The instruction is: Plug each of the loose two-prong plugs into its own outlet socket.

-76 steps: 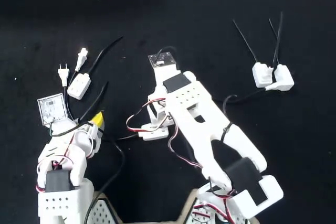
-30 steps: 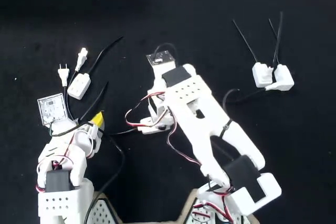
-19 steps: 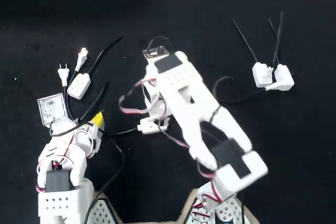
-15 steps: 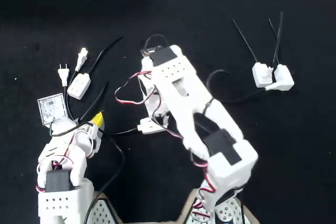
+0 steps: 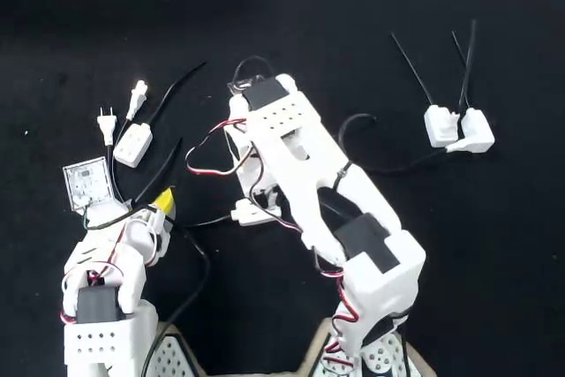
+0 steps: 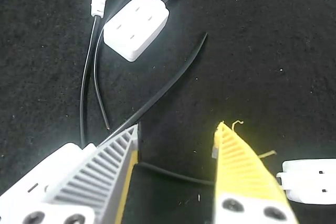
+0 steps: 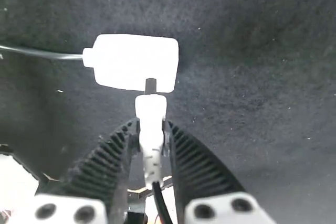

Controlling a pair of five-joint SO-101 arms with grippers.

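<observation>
Plugs come to three by my count. One loose plug [image 5: 107, 122] and a second plug [image 5: 138, 95] lie side by side, well to the left of the middle socket [image 5: 250, 213] and farther up the desk [image 5: 353, 41]. The third plug [image 7: 151, 109] is pinched between the fingers of my right claw [image 7: 151, 127], which is closed on its body. Its prong end meets the long side of the middle socket, though I cannot tell how far in it sits.

I am sure of two sockets. One is the middle socket, lying flat under the right arm. The other is the left socket [image 5: 133, 144], just beside the two loose plugs, with its slots facing up in my left wrist view.

Far to the right of the middle socket, two white blocks [image 5: 439, 125] [image 5: 475, 131] touch each other, each trailing a black cord. I cannot tell which of them is a plug and which a socket.

My left claw [image 6: 177, 129] is partly open and holds nothing. It sits to the left of the middle socket, on the near side of the left socket, with a black cord [image 6: 168, 80] running across the desk under its fingers.
</observation>
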